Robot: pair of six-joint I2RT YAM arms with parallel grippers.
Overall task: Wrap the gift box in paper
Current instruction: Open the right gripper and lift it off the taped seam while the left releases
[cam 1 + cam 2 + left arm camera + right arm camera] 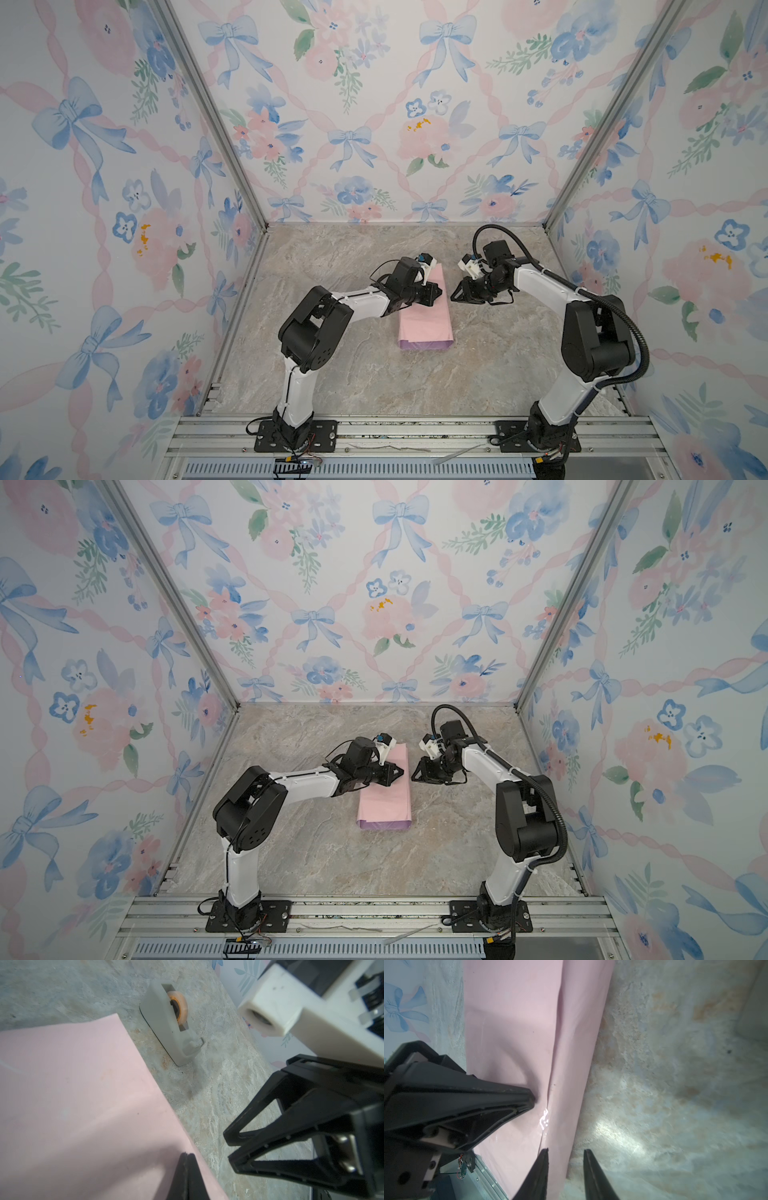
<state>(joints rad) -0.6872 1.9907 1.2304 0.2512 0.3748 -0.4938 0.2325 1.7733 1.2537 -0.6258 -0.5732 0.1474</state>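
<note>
The paper [424, 320] is folded lengthwise into a pink parcel; the gift box, presumably inside, is hidden. The left gripper [436, 291], jaws together, presses on the paper's top beside the seam [554, 1053]. The right gripper [454, 296], jaws slightly apart and empty, hovers just beside the paper. Closing the ends seems left. Only the left wrist view shows the whole tape dispenser [166, 1028], beyond the paper's corner; only the right wrist view shows the seam clearly.

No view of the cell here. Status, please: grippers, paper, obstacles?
Left gripper shut, tip pressing the paper. Right gripper open, empty, beside it. Gift box not visible. Tape dispenser stands clear.
</note>
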